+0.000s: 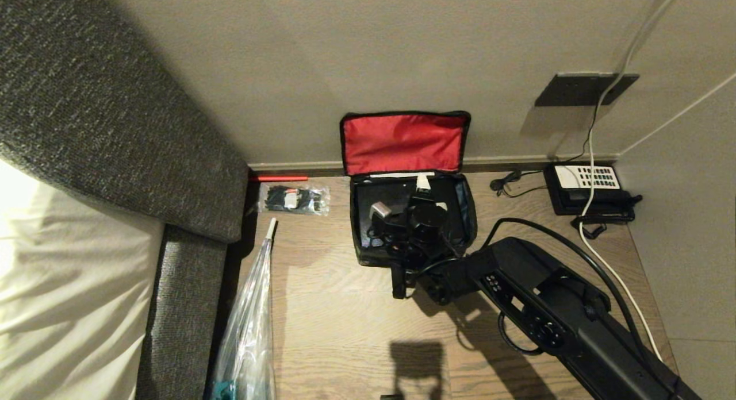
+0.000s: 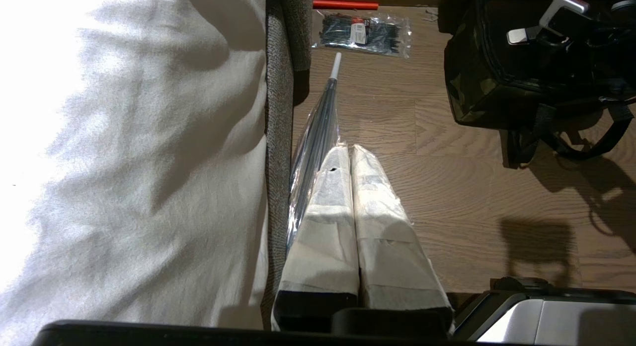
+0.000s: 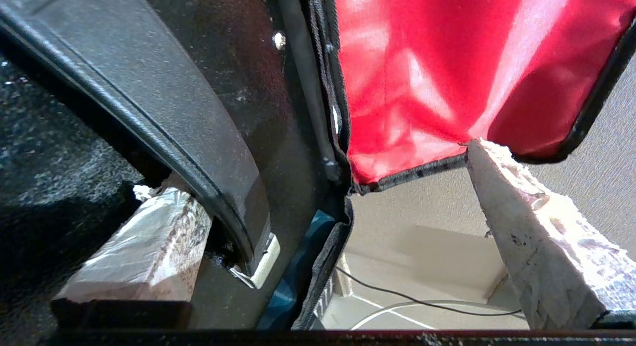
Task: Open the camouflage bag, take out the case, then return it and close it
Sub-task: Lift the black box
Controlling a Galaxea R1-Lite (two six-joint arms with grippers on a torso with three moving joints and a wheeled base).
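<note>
The camouflage bag (image 1: pixel 470 216) stands open on the wooden floor against the wall, its red-lined lid (image 1: pixel 402 142) upright. The black case (image 1: pixel 368 227) lies inside it, a silver end of its handle (image 1: pixel 380 209) showing. My right gripper (image 1: pixel 422 196) hangs over the case. In the right wrist view the gripper (image 3: pixel 318 164) is open wide: one taped finger (image 3: pixel 149 236) sits under the curved handle bar (image 3: pixel 198 152), the other finger (image 3: pixel 536 226) stands by the red lid (image 3: pixel 422 62). My left gripper (image 2: pixel 350 149) is parked low and shut, left of the bag (image 2: pixel 477 87).
A black telephone (image 1: pixel 586 184) with cables sits at the back right by the wall. A packet of black ties (image 1: pixel 293 199) and a red stick (image 1: pixel 282 178) lie left of the bag. A plastic-wrapped umbrella (image 1: pixel 253 314) lies along the grey sofa (image 1: pixel 115 130).
</note>
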